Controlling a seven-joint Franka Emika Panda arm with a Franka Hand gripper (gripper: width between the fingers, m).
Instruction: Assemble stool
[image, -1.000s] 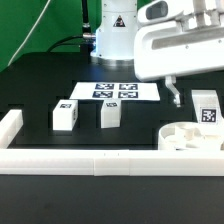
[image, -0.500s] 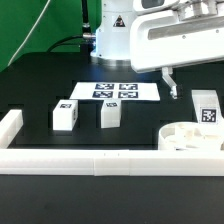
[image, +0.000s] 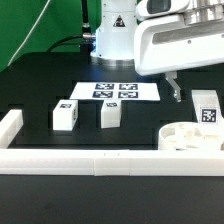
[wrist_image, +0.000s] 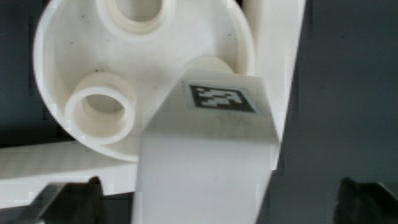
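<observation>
The white round seat (image: 186, 136) lies by the front rail at the exterior view's right. A third leg (image: 207, 108) with a square tag stands upright at its far side. Two more tagged legs (image: 66, 115) (image: 110, 113) stand apart at the exterior view's left. My gripper (image: 176, 92) hangs open above the upright leg. In the wrist view the tagged leg (wrist_image: 210, 140) lies between my two dark fingertips (wrist_image: 71, 203), with a gap on each side. The seat (wrist_image: 107, 50) with its socket holes is behind it. My gripper (wrist_image: 217, 205) holds nothing.
The marker board (image: 118, 91) lies flat behind the two loose legs. A long white border rail (image: 100, 160) runs along the front and turns back at the exterior view's left (image: 10, 125). The robot base (image: 112, 40) stands at the back.
My gripper rose a little. The legs and seat have not moved.
</observation>
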